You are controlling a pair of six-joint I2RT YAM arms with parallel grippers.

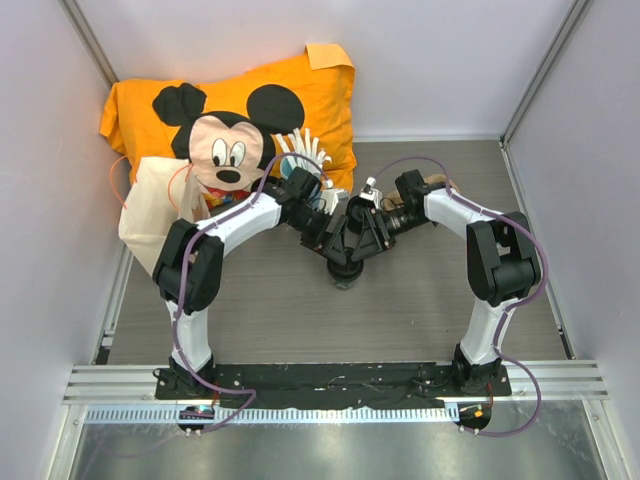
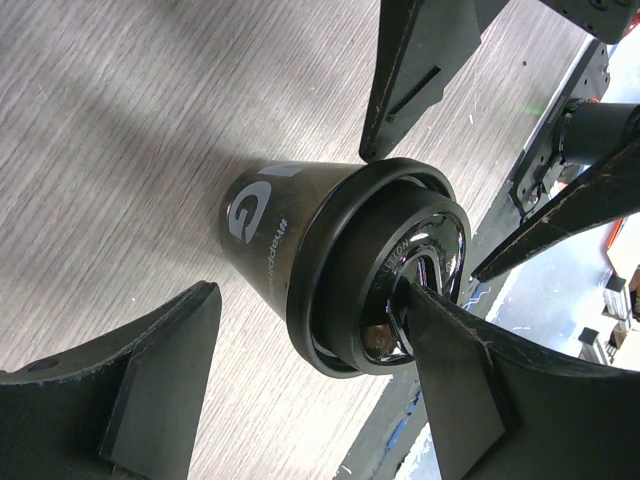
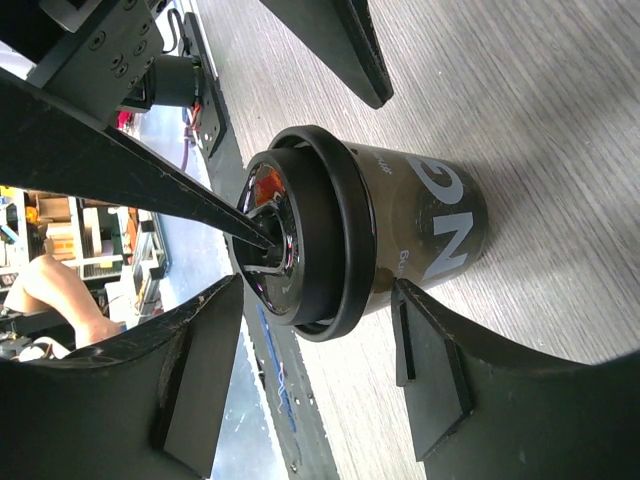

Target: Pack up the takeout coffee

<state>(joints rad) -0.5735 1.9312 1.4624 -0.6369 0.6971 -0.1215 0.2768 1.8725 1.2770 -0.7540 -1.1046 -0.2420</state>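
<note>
cup [image 1: 345,274] stands upright on the table [image 1: 450,310], at mid-width between the two arms and nearer than the orange bag [image 1: 320,90]. base is down on the wood grain and the black ridged lid [image 2: 375,270] is on top. long axis is vertical. in the top view only the back part of the lid is hidden under the two grippers.

orientation in the wrist views: the axis runs across the frame. left wrist view shows the base at left and the lid at right. right wrist view shows the lid at left and the base at right. white lettering on the dark body faces both cameras.

left gripper [image 2: 305,290]: released, jaws spread wide. one finger [image 2: 460,400] lies across the top face of the lid; contact cannot be told. the other finger [image 2: 130,400] sits off the base end, apart from the cup.

right gripper [image 3: 320,283]: released, jaws spread. one finger [image 3: 430,380] is just beside the body. the other finger [image 3: 195,385] is past the lid. neither clamps the cup.

blue cup [image 1: 300,162] of white sticks stands at the bag, behind the left arm.
</note>
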